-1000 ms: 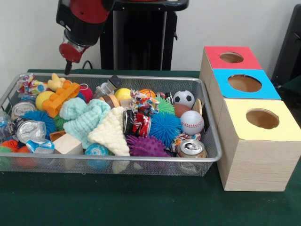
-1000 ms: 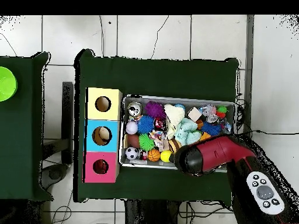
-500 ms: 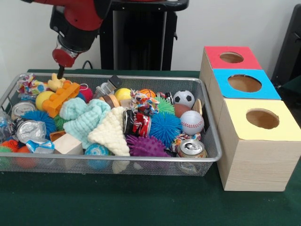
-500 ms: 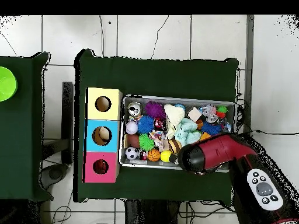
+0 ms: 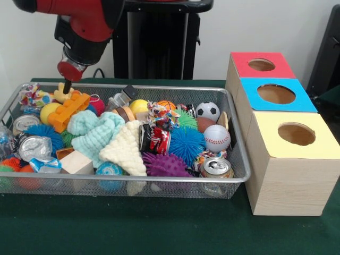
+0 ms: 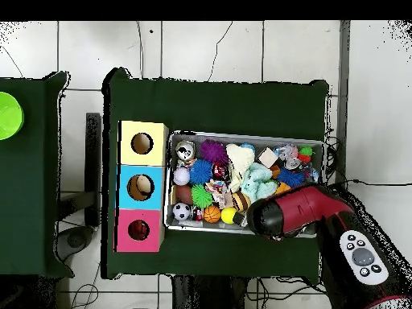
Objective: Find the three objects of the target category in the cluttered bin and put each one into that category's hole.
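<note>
The wire mesh bin [image 5: 159, 179] stands on the green table, full of toys; it also shows in the overhead view [image 6: 241, 135]. A fluffy yellow plush [image 5: 62, 95] lies at its far left corner. My gripper [image 5: 66, 87] hangs tilted over that plush, its tip at the plush's top. An orange striped plush [image 5: 126, 113] lies partly buried near the far wall and shows in the overhead view [image 6: 239, 200]. The red-topped box's hole [image 5: 261, 65] is to the right of the bin and is dark [image 6: 138, 230]. In the overhead view the red arm [image 6: 290, 213] hides the gripper.
The blue-topped box [image 5: 276, 94] and the yellow-topped box [image 5: 295, 135] stand next to the red one. An orange toy brick [image 5: 69, 110], a mint cloth [image 5: 95, 130], a cream cloth [image 5: 126, 149], spiky balls, cans and sport balls crowd the bin.
The arm has swung left along the bin's far wall. The gripper has come down from above the rim onto the yellow plush.
</note>
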